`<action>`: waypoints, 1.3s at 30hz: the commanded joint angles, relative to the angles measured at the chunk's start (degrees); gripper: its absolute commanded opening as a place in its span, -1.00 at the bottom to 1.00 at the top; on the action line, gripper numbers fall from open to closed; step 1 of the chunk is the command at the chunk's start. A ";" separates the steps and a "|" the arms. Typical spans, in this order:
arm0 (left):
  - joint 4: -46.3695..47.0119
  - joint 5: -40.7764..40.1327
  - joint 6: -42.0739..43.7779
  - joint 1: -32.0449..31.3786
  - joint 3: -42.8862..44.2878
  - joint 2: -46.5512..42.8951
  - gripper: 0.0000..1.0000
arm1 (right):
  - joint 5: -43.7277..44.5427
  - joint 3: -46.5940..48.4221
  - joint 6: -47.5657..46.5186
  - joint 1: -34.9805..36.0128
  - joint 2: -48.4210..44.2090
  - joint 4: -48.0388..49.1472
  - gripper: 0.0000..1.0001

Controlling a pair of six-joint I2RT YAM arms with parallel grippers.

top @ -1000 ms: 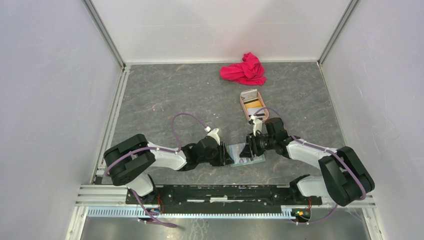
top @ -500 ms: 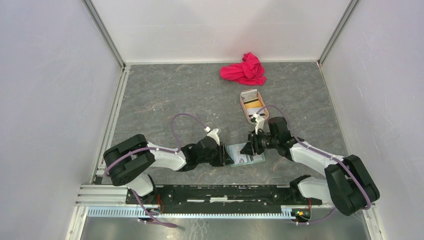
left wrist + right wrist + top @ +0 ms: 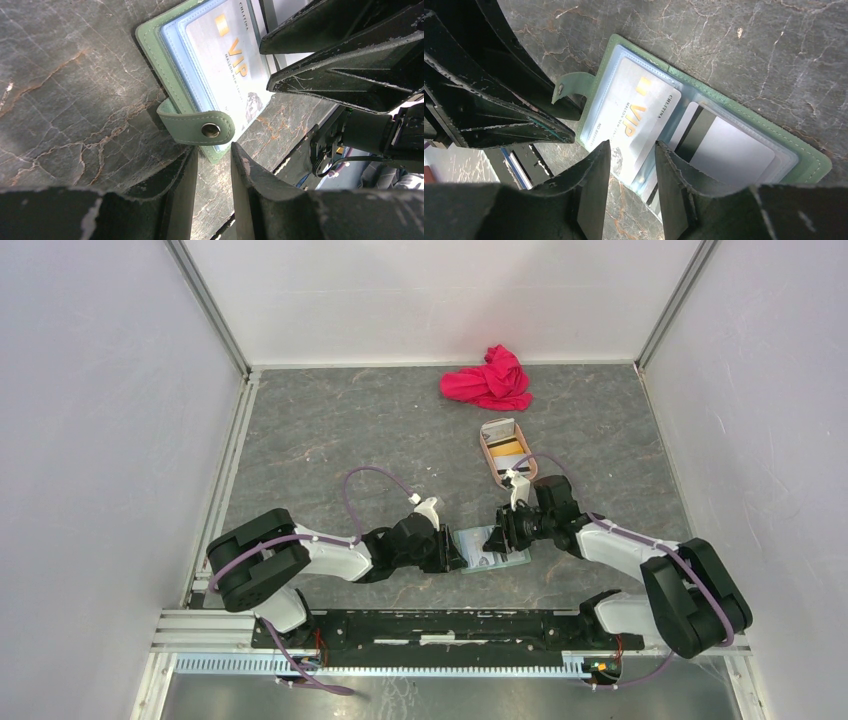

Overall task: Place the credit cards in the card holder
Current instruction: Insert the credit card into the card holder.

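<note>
The sage-green card holder [image 3: 495,556] lies open on the table between my two grippers, its snap tab [image 3: 200,128] folded out. A white VIP credit card [image 3: 639,115] sits in a clear sleeve, and a grey card with a black stripe [image 3: 729,150] sits in the sleeve beside it. My right gripper [image 3: 632,145] is open, its tips straddling the near edge of the VIP card. My left gripper [image 3: 214,147] is open at the holder's corner, just below the tab. An orange-yellow card [image 3: 508,447] rests in the tray.
A pinkish-tan oval tray [image 3: 487,451] stands behind the right gripper, with a striped card [image 3: 515,474] at its near end. A red cloth [image 3: 488,380] lies bunched at the back. White walls close in three sides.
The right gripper shifted slightly back and forth over the holder. The raised page of the holder now lies flat. The left arm has not moved.
</note>
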 commanded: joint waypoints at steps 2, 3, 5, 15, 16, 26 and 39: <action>-2.63 0.24 1.87 -0.50 -1.47 -0.13 -0.23 | 1.09 0.53 -0.07 -0.05 0.62 0.23 -0.08; -2.63 0.34 1.91 -0.50 -1.43 -0.06 -0.23 | 0.94 0.47 0.07 0.00 0.87 0.27 -0.08; -2.59 0.35 1.91 -0.48 -1.46 0.01 -0.23 | 0.28 0.51 0.46 -0.01 1.61 0.60 -0.07; -2.13 0.42 2.00 -0.49 -1.67 -0.32 -0.23 | -5.05 -0.10 2.36 0.01 1.45 4.04 -0.11; -1.95 0.35 2.08 -0.49 -1.87 -0.63 -0.23 | -4.56 0.18 1.56 0.01 1.08 3.49 -0.11; 3.61 -2.69 2.05 -0.46 -10.13 -18.85 -0.18 | -3.39 5.96 -31.91 -0.55 -11.46 -9.57 0.13; 19.27 0.04 -3.36 -0.42 -9.00 -20.88 0.34 | -16.15 17.51 -51.22 -6.78 1.09 -24.50 -0.76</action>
